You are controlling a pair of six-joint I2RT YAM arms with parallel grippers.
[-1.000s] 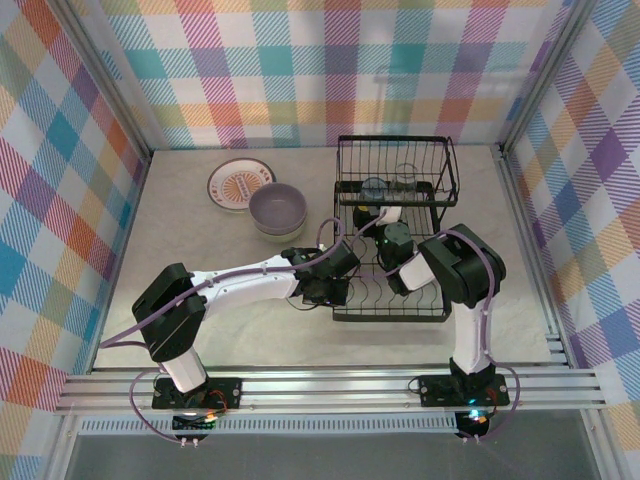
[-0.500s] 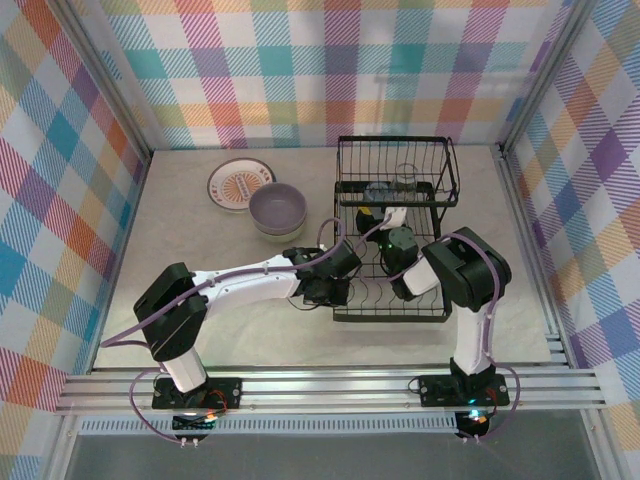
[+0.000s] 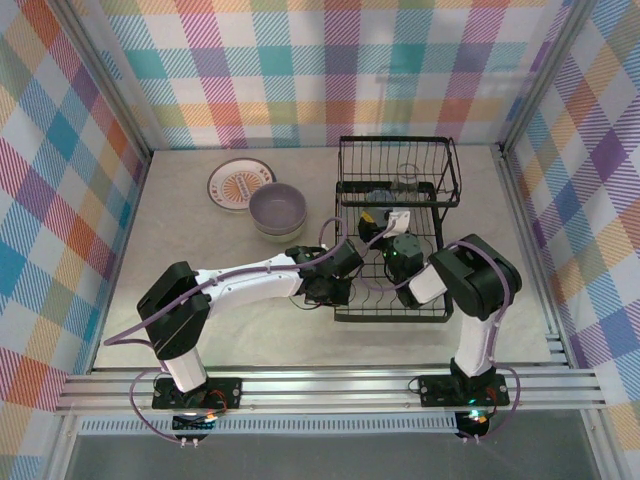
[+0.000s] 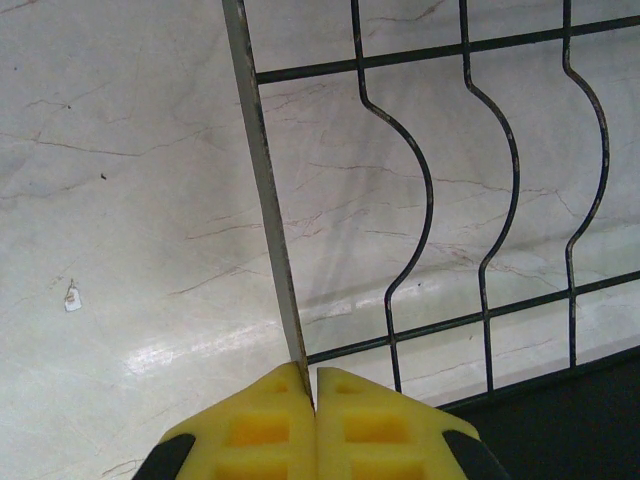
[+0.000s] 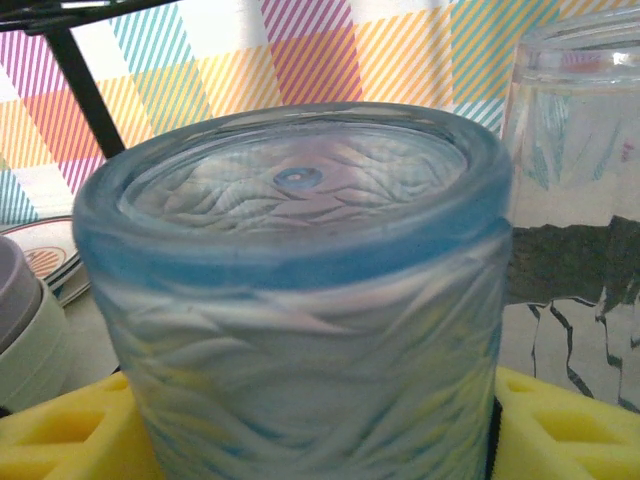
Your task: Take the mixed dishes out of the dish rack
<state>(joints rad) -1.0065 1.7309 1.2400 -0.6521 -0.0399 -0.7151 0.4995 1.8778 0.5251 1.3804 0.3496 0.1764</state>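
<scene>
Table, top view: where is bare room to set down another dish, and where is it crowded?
Free: the strip between the left wall and the plate and stacked bowls; the near strip between the dish rack and the front rail. Crowded: the rack's left side, where the left arm crosses.

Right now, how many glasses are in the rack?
2. A blue tumbler upside down in the upper basket, and a clear glass beside it. Others may be hidden.
</scene>
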